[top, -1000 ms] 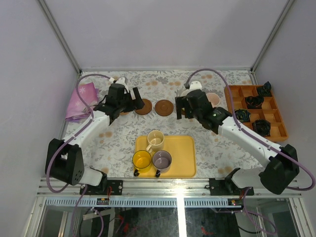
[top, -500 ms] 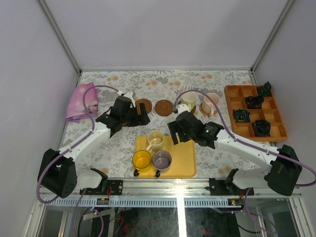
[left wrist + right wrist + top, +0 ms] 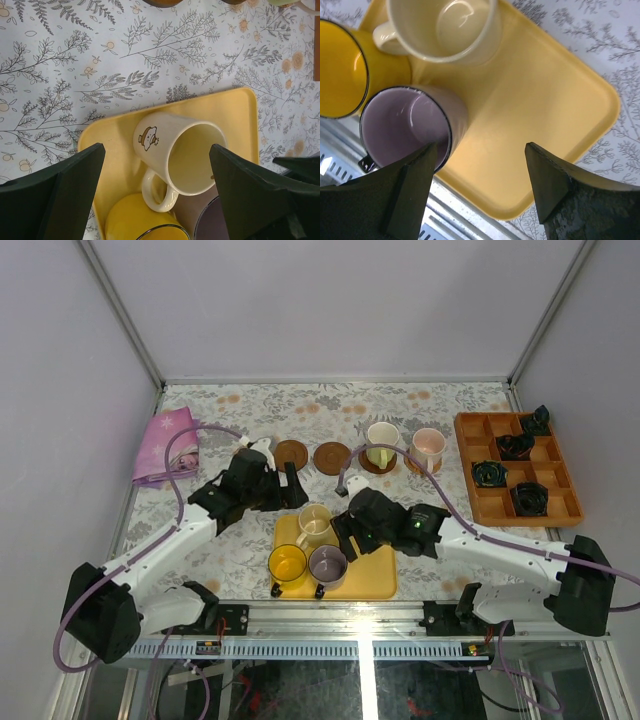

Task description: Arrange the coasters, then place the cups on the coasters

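Note:
Three cups stand on the yellow tray (image 3: pixel 372 562): a cream cup (image 3: pixel 314 523), a yellow cup (image 3: pixel 287 564) and a purple-grey cup (image 3: pixel 328 564). Farther back, two bare brown coasters (image 3: pixel 291 454) (image 3: pixel 332 456) lie in a row. A pale green-white cup (image 3: pixel 381 445) and a pink cup (image 3: pixel 427 448) each sit on a coaster. My left gripper (image 3: pixel 292 492) (image 3: pixel 156 150) hangs open above the cream cup (image 3: pixel 182 155), holding nothing. My right gripper (image 3: pixel 347 537) (image 3: pixel 480 147) is open over the tray (image 3: pixel 535 100), its left finger just to the right of the purple-grey cup (image 3: pixel 405 125).
An orange compartment box (image 3: pixel 468 455) with small black objects stands at the right. A pink cloth (image 3: pixel 165 445) lies at the back left. The tray's near edge runs close to the table's metal rail (image 3: pixel 465 225).
Both arms have come back from the coaster row to the tray. The left gripper now hovers over the cream cup, the right one beside the purple-grey cup with its jaws slightly narrower.

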Motion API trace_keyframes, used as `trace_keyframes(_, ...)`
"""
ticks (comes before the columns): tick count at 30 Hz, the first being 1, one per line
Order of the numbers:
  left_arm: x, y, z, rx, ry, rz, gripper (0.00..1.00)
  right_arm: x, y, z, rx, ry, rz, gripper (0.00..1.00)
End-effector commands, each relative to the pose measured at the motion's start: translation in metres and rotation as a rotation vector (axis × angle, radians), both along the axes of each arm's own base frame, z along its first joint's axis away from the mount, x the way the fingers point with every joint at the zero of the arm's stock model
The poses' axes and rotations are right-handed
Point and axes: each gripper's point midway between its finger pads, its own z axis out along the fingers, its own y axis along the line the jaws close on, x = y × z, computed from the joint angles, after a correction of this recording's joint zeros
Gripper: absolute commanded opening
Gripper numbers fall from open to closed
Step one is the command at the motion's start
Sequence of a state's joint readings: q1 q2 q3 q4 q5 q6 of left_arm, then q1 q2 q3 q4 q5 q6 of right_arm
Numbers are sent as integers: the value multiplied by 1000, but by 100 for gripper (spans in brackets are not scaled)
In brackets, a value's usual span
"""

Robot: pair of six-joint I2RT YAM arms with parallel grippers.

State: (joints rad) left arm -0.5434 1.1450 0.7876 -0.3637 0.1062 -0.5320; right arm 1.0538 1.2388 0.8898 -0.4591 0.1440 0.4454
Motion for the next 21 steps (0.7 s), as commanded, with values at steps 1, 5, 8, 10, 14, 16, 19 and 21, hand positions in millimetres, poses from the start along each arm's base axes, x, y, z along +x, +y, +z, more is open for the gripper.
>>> trace_keyframes(1,0,-5,-2,-16,16,14,86,-26,6,2,39,56,70,79)
trace_keyframes(5,4,-8,-1,-8,11,9,86,-35,8,-6,28,86,96,74)
trace_keyframes(8,6,-7,0,-5,4,17,86,-36,10,-8,19,91,110,69)
trace_keyframes(10,6,-7,0,-6,2,20,86,-38,13,-9,19,102,119,64)
trace_keyframes(14,7,-8,-2,-6,2,23,86,-39,16,-12,7,123,125,59)
trace_keyframes(16,8,-8,-2,-8,-1,24,86,-39,17,-14,1,127,127,58)
trace_keyframes(19,10,-9,-3,-11,-2,29,86,-39,18,-15,-7,128,133,55)
trace_keyframes(21,11,-9,-4,-12,-2,30,86,-38,19,-18,-21,131,136,49)
